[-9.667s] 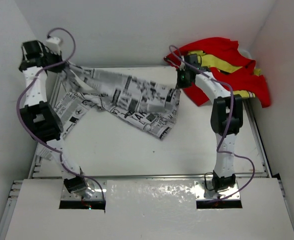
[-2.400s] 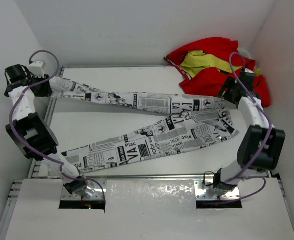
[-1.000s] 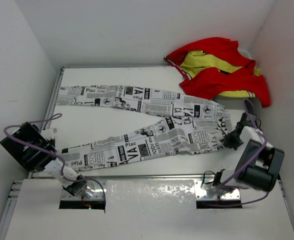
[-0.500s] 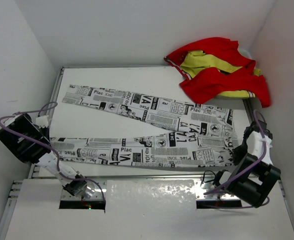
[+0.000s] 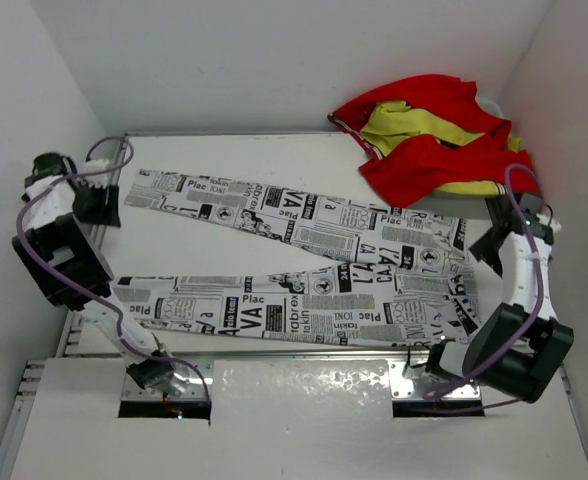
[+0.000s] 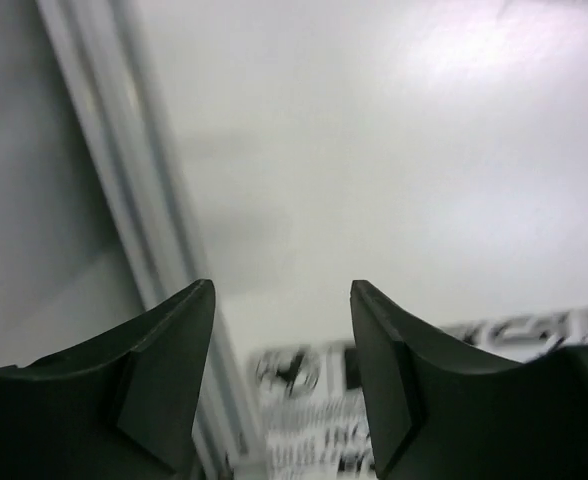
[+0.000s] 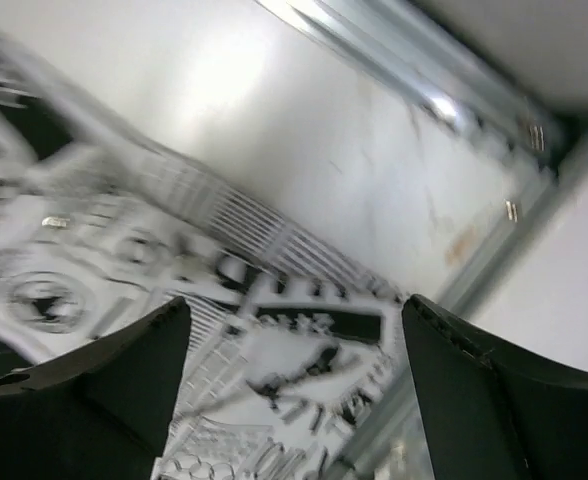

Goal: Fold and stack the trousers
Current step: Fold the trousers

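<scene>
The trousers (image 5: 394,270) lie flat on the table (image 5: 254,160) in a sideways V. The waistband (image 5: 464,275) is at about 3 to 4 o'clock, with one leg reaching to a cuff (image 5: 146,188) at 10 o'clock and the other to a cuff (image 5: 134,298) at 8 o'clock. No fold shows, so the task looks to be at the end of spreading, with the first fold not yet made. The left gripper (image 5: 102,205) hangs at 10 o'clock, just beside the far cuff and off its outer end. In its wrist view the left gripper (image 6: 282,295) is spread and holds nothing, with printed cloth low in the picture and the table's edge rail (image 6: 124,170) to one side. The right gripper (image 5: 494,245) sits at 3 o'clock, just outside the waistband. From its own camera the right gripper (image 7: 294,305) is likewise released with its fingers wide, above the ribbed waist edge and touching no cloth that can be seen. A red and yellow garment (image 5: 424,150) lies bunched at 1 o'clock, close to the far hip but apart from it. The likely next move is to lay one leg on the other. That calls for the left arm to pinch the far cuff, the right to take the far waist corner, and both to carry the cloth toward 6 o'clock together so that the edges meet.
</scene>
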`<state>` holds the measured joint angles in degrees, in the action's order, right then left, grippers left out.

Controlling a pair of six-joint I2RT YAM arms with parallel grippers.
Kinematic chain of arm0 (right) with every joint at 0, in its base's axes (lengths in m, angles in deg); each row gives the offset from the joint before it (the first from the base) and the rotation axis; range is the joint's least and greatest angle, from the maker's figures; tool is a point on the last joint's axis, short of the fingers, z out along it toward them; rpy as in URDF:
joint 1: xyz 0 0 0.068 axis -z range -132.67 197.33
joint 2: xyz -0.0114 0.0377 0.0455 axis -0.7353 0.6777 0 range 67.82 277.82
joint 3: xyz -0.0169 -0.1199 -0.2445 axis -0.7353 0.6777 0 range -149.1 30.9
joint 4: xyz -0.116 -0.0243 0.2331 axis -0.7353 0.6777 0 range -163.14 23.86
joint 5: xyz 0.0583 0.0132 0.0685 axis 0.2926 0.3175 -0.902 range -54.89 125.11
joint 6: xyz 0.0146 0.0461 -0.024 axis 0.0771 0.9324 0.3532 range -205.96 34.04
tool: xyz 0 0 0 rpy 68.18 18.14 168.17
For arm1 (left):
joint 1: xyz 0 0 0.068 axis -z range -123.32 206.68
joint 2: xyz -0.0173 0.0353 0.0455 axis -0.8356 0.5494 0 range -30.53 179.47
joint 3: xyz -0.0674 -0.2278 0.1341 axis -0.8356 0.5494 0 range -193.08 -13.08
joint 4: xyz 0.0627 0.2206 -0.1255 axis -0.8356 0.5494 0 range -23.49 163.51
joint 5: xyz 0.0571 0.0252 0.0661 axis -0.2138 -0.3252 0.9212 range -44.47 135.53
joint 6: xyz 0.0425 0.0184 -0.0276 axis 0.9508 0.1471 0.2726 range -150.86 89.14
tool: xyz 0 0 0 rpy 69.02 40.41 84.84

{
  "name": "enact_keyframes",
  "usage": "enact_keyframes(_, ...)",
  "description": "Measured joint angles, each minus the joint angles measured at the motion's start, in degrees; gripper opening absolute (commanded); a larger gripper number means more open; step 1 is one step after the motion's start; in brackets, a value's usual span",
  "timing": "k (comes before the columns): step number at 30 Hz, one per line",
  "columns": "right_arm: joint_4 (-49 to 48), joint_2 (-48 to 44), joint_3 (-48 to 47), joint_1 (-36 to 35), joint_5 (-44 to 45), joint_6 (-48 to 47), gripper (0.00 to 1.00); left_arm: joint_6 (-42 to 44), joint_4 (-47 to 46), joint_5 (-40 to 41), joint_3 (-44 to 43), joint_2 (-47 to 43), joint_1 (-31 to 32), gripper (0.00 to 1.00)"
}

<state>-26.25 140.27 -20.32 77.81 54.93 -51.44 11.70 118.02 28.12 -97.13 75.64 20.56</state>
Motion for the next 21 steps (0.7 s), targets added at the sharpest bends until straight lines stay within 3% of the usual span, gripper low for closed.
enact_keyframes(5, -7.9, 3.0, -6.4, -12.5, 0.9, -3.8, 0.81, -12.7, -7.7, -0.8, -11.3, 8.7, 9.6, 0.58)
enact_keyframes(6, -8.9, 4.4, -7.5, -13.2, 0.4, -4.2, 0.81, -15.1, -8.7, -0.6, -13.4, 11.4, 10.4, 0.60)
enact_keyframes(7, -9.8, 6.3, -8.7, -13.5, -0.2, -4.6, 0.81, -17.5, -9.8, 0.2, -15.6, 14.4, 10.9, 0.70)
enact_keyframes(11, -12.9, 14.4, -11.7, -13.7, -2.8, -6.2, 0.81, -23.8, -11.8, 3.9, -20.3, 23.9, 10.6, 0.71)
enact_keyframes(16, -14.1, 21.8, -12.4, -14.4, -5.7, -7.1, 0.80, -25.1, -13.2, 10.0, -22.0, 25.6, 11.1, 0.47)
enact_keyframes(21, -14.9, 24.3, -11.2, -15.0, -7.0, -6.2, 0.82, -23.7, -19.8, 15.2, -13.7, 21.8, 11.8, 0.42)
